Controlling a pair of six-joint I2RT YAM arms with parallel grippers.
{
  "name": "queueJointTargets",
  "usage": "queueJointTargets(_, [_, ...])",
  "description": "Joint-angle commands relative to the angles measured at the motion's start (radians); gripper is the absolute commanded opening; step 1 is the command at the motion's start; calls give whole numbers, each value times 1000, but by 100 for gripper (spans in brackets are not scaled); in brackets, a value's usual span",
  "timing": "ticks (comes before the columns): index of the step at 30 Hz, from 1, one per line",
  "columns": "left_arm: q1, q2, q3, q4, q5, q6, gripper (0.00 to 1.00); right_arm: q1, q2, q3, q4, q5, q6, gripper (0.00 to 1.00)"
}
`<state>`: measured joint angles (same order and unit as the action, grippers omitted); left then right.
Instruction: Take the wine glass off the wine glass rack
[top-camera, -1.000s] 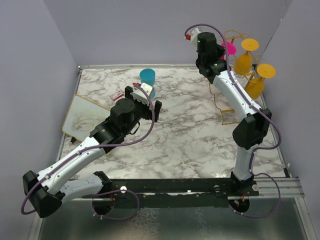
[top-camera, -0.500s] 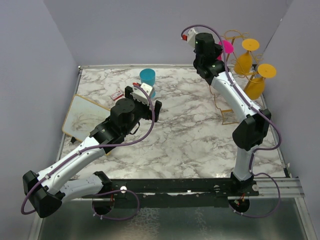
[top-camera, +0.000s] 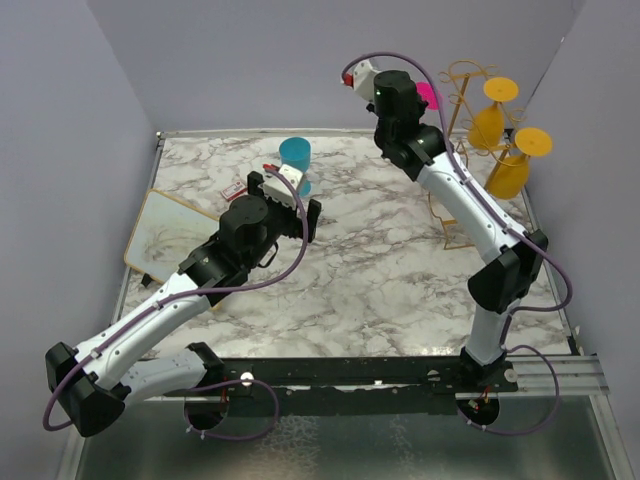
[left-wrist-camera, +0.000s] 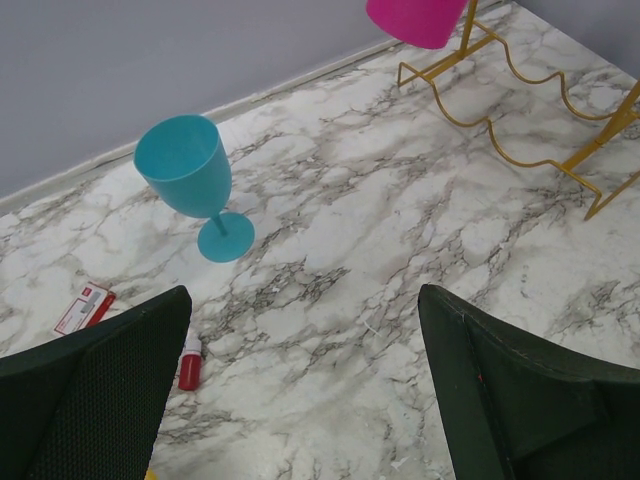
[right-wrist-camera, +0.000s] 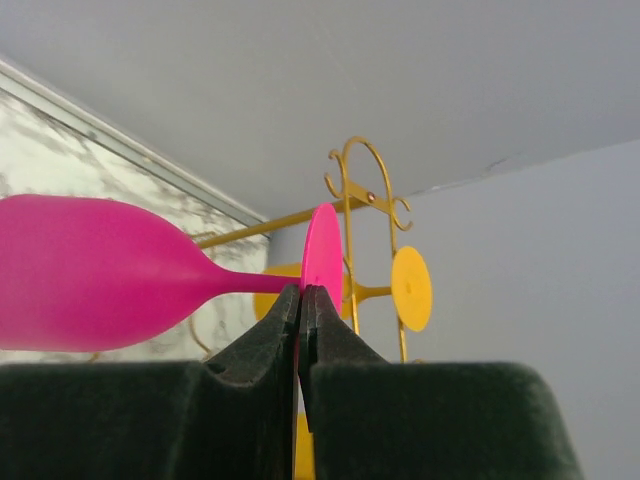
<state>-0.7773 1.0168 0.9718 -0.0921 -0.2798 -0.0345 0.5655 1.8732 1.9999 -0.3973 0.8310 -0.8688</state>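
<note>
A pink wine glass (right-wrist-camera: 110, 270) lies sideways in my right gripper (right-wrist-camera: 300, 295), which is shut on the rim of its round foot (right-wrist-camera: 322, 250). In the top view the glass (top-camera: 428, 96) is held high, just left of the gold wire wine glass rack (top-camera: 465, 80), with my right gripper (top-camera: 415, 100) beside it. Its bowl also shows in the left wrist view (left-wrist-camera: 418, 18), hanging above the rack's base (left-wrist-camera: 520, 90). Two yellow glasses (top-camera: 487, 120) (top-camera: 512, 165) hang on the rack. My left gripper (left-wrist-camera: 300, 390) is open and empty over the marble table.
A teal wine glass (top-camera: 295, 158) stands upright at the back of the table (top-camera: 380, 290), also in the left wrist view (left-wrist-camera: 190, 170). A small red bottle (left-wrist-camera: 189, 365) and a red and white card (left-wrist-camera: 84, 307) lie near it. A framed board (top-camera: 165, 235) lies at the left.
My right gripper has carried the pink glass to the left, away from the rack. The left arm has not moved.
</note>
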Motion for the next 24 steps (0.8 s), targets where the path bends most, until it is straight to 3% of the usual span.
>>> queueJointTargets(1, [29,-5,-11,11,18,-13,99,22,-83,92,-167,-147,236,1])
queueJointTargets(8, [111,-25,-54,75,83,-48,99,20,-278,-49,-90,-366,548,1])
queueJointTargets(14, [175,-73,-108,158,132,-121,99,19,-368,-71,-75,-417,899,1])
queueJointTargets(24, [177,-192,-157,375,272,-461,99,10,-573,-359,123,-769,1483,1])
